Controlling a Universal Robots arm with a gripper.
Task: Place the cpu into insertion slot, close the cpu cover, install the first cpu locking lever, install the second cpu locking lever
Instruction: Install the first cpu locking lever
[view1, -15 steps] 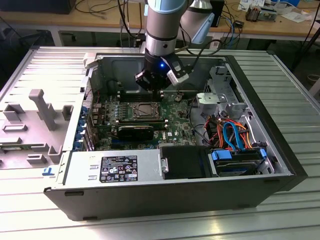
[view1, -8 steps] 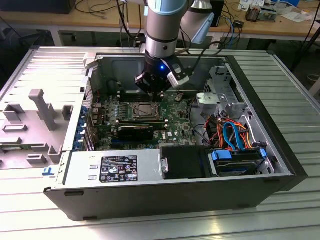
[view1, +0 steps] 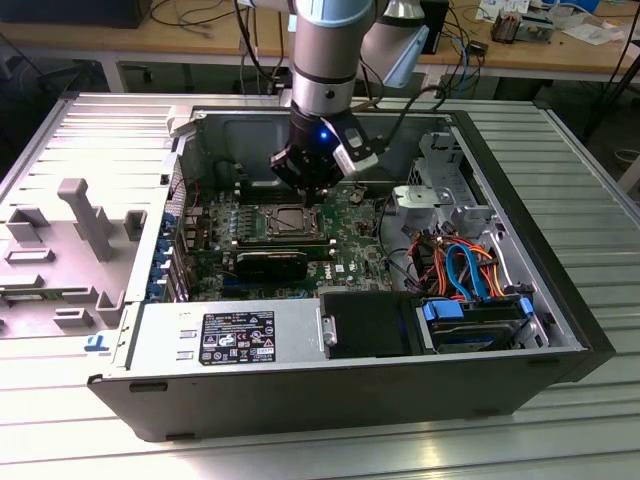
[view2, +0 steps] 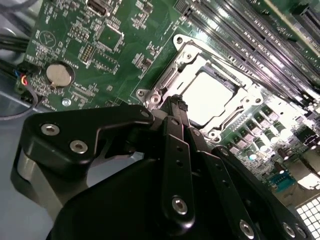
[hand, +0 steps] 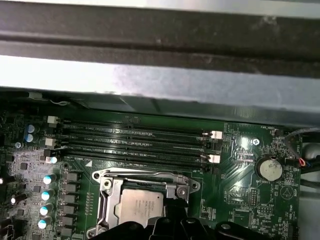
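Exterior view: open black tower case (view1: 560, 330) lying on a ribbed metal table (view1: 590, 180), arm's gripper (view1: 312, 178) hanging right above the socket on the green motherboard (view1: 350, 250).

Second wrist view: matte black fingers (view2: 176, 150) pressed together, gripping nothing. The cpu (view2: 207, 95) sits in the slot, flat, bright silvery top, with the cpu cover (view2: 165, 82), a thin shiny frame, down around it.

First wrist view: same cpu, dull grey square, framed by the cover, beside the long dark memory slots (hand: 135, 142) and a round coin battery (hand: 271, 169).
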